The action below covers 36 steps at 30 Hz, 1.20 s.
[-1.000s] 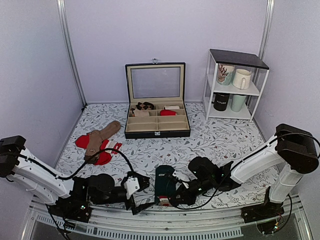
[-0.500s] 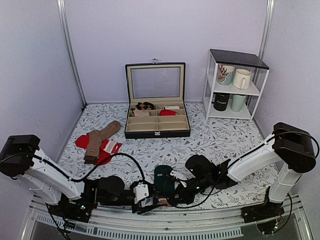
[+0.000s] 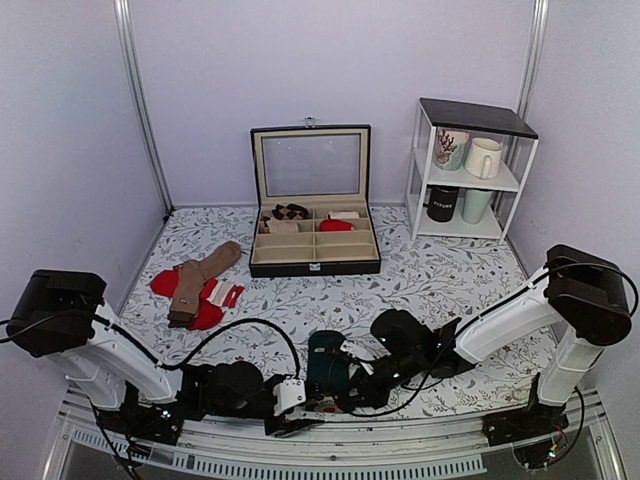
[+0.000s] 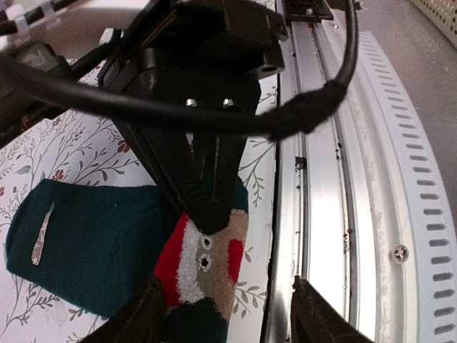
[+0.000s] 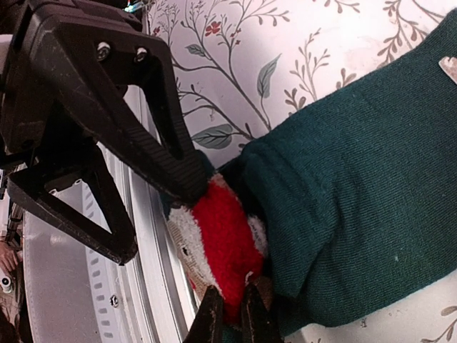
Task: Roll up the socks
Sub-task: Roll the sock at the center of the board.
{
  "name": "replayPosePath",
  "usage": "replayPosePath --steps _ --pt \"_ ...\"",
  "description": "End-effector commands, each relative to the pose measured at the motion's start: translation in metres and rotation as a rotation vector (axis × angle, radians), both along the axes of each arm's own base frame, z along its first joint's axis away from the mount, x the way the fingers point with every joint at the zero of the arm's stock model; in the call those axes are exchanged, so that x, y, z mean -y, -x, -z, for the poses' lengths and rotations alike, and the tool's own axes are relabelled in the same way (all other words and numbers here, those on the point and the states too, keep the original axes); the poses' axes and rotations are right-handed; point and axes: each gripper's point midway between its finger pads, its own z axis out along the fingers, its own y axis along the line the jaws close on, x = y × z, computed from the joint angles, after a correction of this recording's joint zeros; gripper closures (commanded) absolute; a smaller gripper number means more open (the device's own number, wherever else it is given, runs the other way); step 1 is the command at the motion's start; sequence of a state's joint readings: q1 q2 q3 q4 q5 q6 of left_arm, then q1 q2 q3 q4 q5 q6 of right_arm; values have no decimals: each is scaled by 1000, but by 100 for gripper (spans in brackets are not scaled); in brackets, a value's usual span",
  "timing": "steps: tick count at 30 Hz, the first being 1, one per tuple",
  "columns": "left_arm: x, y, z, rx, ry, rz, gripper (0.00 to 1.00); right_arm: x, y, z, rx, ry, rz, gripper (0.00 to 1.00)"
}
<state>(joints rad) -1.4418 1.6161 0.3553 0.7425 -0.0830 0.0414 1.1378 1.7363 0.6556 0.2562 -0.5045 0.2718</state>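
Note:
The dark teal-green socks [image 3: 325, 362] lie flat near the table's front edge. Their near end has a red, white and tan pattern [image 4: 203, 254]. My right gripper [image 3: 342, 396] is shut on that patterned end; in the right wrist view its fingers [image 5: 232, 314] pinch the red fabric [image 5: 228, 250] beside the teal cloth [image 5: 357, 193]. My left gripper [image 3: 303, 412] is open. In the left wrist view [image 4: 227, 304] its jaws stand wide on either side of the patterned end, not touching it. The left gripper's fingers [image 5: 150, 136] show open in the right wrist view.
The metal front rail [image 4: 321, 179] runs right beside the socks' near end [image 3: 420, 455]. Tan-brown socks [image 3: 200, 278] lie on red socks [image 3: 163, 283] at the left. An open black compartment box [image 3: 315, 262] stands at the back, a white shelf with mugs [image 3: 470, 170] at the back right.
My left arm has swung right and forward, bringing its open gripper up to the socks' patterned end. My right gripper has stayed shut on that end, without moving.

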Motion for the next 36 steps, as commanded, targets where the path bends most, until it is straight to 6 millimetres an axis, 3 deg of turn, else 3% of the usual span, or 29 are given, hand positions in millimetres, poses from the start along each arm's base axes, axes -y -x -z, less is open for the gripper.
replayPosePath --steps 1,5,9,12,17,26,30,32,34,36 --pt "-4 -7 6 -2 -10 -46 38 48 13 58 -68 255 20 93" --pt "-12 -17 -6 34 35 -102 25 50 13 59 -69 259 22 93" --pt "-13 -21 -13 55 53 -112 21 50 13 59 -73 259 23 93" --pt "-11 -17 -8 39 42 -88 24 50 14 60 -74 262 22 93" --pt "-4 -11 -1 14 30 -56 38 50 14 60 -80 262 23 93" --pt "-1 -13 8 2 13 -60 46 50 16 61 -92 265 22 93" --pt "-2 -14 11 -8 12 -65 60 51 16 62 -95 266 21 93" --pt "-1 -13 11 -15 14 -60 73 51 17 62 -95 267 19 93" --pt "-1 -12 12 -20 13 -55 94 51 17 63 -99 270 19 93" --pt "-1 -11 13 -25 11 -54 100 51 16 64 -98 271 21 93"
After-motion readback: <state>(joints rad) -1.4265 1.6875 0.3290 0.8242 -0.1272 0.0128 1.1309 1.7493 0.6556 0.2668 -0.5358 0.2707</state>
